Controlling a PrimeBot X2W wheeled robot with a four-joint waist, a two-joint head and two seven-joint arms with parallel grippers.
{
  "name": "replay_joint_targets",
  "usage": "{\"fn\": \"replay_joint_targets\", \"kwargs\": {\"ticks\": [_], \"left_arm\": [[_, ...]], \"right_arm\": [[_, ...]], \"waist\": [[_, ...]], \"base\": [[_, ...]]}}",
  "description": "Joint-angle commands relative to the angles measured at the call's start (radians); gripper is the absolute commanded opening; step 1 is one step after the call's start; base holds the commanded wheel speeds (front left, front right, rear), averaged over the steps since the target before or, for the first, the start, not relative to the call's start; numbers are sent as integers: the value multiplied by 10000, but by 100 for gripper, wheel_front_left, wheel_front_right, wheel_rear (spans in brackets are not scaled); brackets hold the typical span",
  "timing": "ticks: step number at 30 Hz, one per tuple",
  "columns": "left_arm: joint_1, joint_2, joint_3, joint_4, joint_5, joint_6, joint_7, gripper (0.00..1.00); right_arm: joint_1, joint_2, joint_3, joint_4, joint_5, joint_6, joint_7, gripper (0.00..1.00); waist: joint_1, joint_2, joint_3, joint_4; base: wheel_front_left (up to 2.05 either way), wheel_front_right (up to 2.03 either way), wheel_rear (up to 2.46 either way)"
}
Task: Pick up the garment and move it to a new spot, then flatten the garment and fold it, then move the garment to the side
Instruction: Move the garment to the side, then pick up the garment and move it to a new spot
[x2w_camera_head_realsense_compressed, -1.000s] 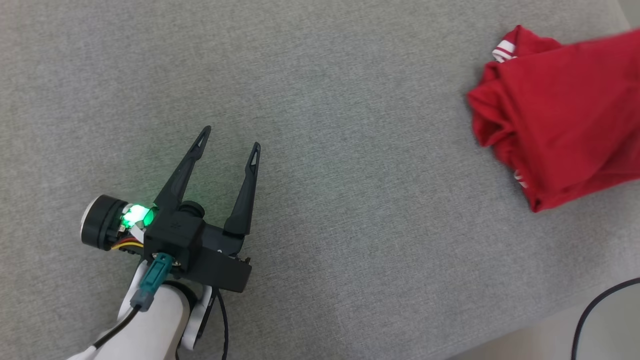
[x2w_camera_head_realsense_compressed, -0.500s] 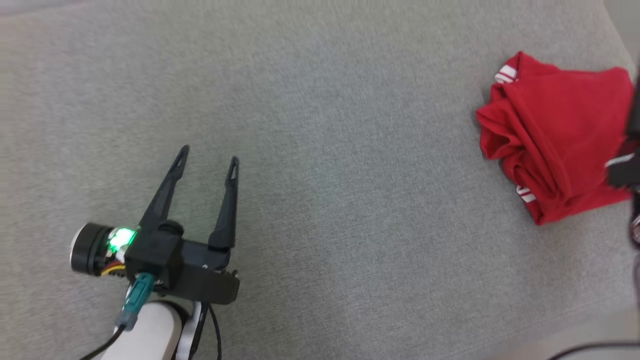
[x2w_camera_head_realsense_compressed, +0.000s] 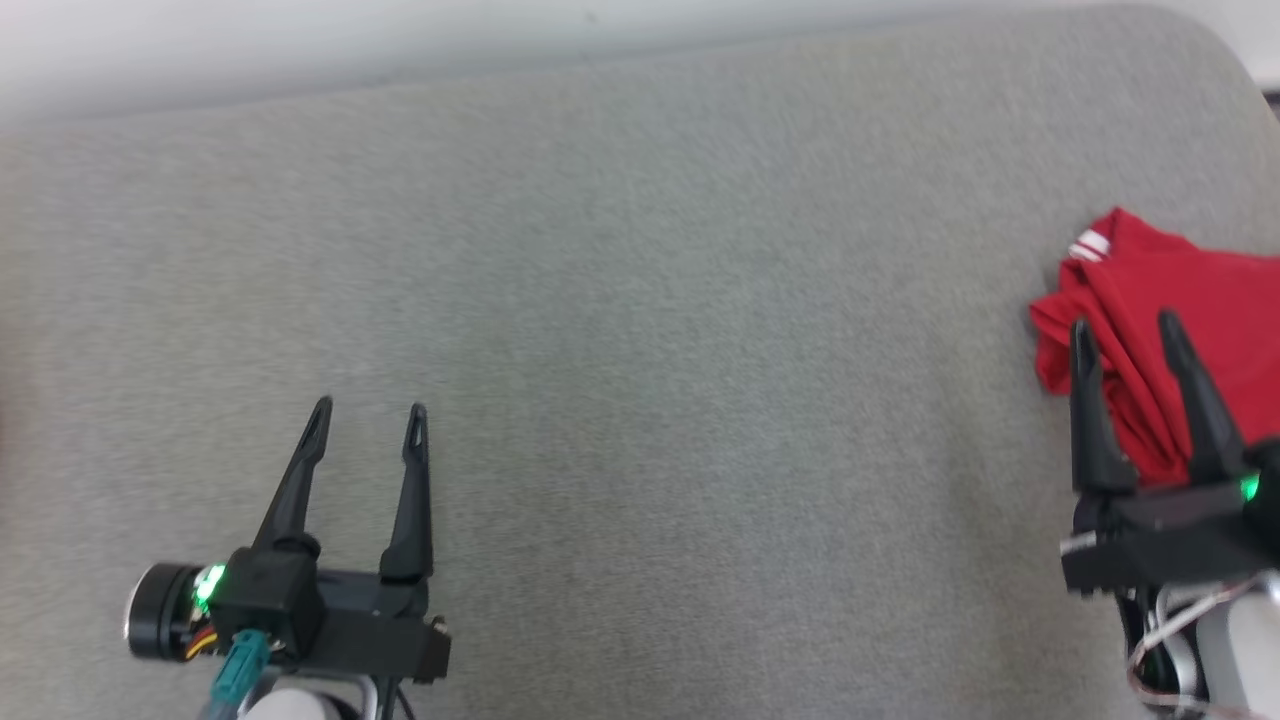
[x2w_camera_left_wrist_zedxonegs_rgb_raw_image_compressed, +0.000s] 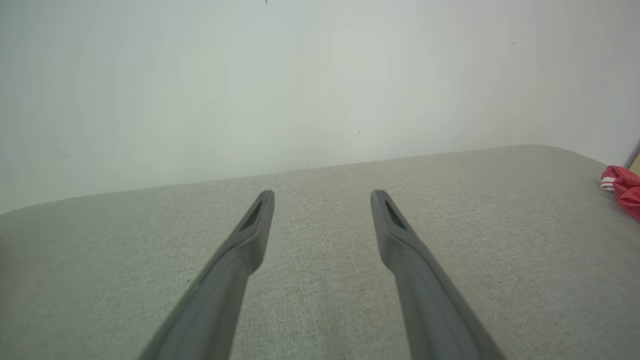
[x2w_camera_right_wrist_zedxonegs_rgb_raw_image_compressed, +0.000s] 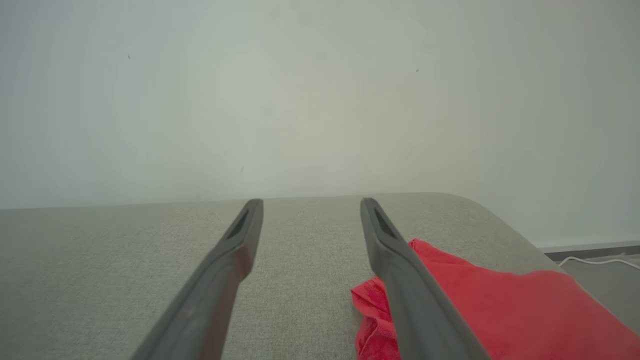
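Observation:
The garment (x2w_camera_head_realsense_compressed: 1180, 330) is a red folded bundle with white stripes, lying at the far right of the grey padded surface (x2w_camera_head_realsense_compressed: 640, 350). My right gripper (x2w_camera_head_realsense_compressed: 1125, 328) hovers over its near left edge, open, with nothing between the fingers. In the right wrist view the garment (x2w_camera_right_wrist_zedxonegs_rgb_raw_image_compressed: 500, 310) lies under and right of the right finger, and the right gripper (x2w_camera_right_wrist_zedxonegs_rgb_raw_image_compressed: 310, 202) stands open. My left gripper (x2w_camera_head_realsense_compressed: 368, 410) is open over bare surface at the lower left, far from the cloth. In the left wrist view the left gripper (x2w_camera_left_wrist_zedxonegs_rgb_raw_image_compressed: 322, 194) is open, and a corner of the garment (x2w_camera_left_wrist_zedxonegs_rgb_raw_image_compressed: 622, 187) peeks in at the right edge.
A pale wall (x2w_camera_head_realsense_compressed: 300, 40) runs along the surface's far edge. The surface's rounded corner (x2w_camera_right_wrist_zedxonegs_rgb_raw_image_compressed: 480, 205) lies just beyond the garment, with floor and a white cable (x2w_camera_right_wrist_zedxonegs_rgb_raw_image_compressed: 595, 261) past it.
The head camera has shifted, so the wall now shows at the top. My right gripper has come into view at the lower right and opened fully, over the garment's near left edge.

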Motion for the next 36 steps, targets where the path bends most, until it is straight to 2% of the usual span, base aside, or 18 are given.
{"fn": "replay_joint_targets", "kwargs": {"ticks": [1, 12, 19, 27, 36], "left_arm": [[345, 64, 101, 65, -104, 11, -104, 100], [1300, 351, 234, 114, -317, 74, -150, 100], [1768, 442, 255, 205, -526, 85, -149, 100], [2171, 496, 350, 328, -660, 142, -181, 100], [2259, 516, 407, 371, -822, 77, -211, 100]], "right_arm": [[603, 154, -144, -190, -128, -6, 127, 100], [2592, 814, -578, -1197, -740, -6, 993, 100], [3508, 938, -533, -1975, -1053, -6, 1563, 100], [3965, 1050, -228, -2680, -1122, -6, 2024, 100], [4225, 1209, -509, -2916, -1141, -6, 2155, 100]], "waist": [[1, 0, -964, 890], [1, 0, -1965, 1361], [1, 0, -2439, 1471], [1, 0, -2898, 1531], [1, 0, -2954, 1488]], "base": [[0, 0, 0], [0, 0, 0], [0, 0, 0], [0, 0, 0], [0, 0, 0]]}}
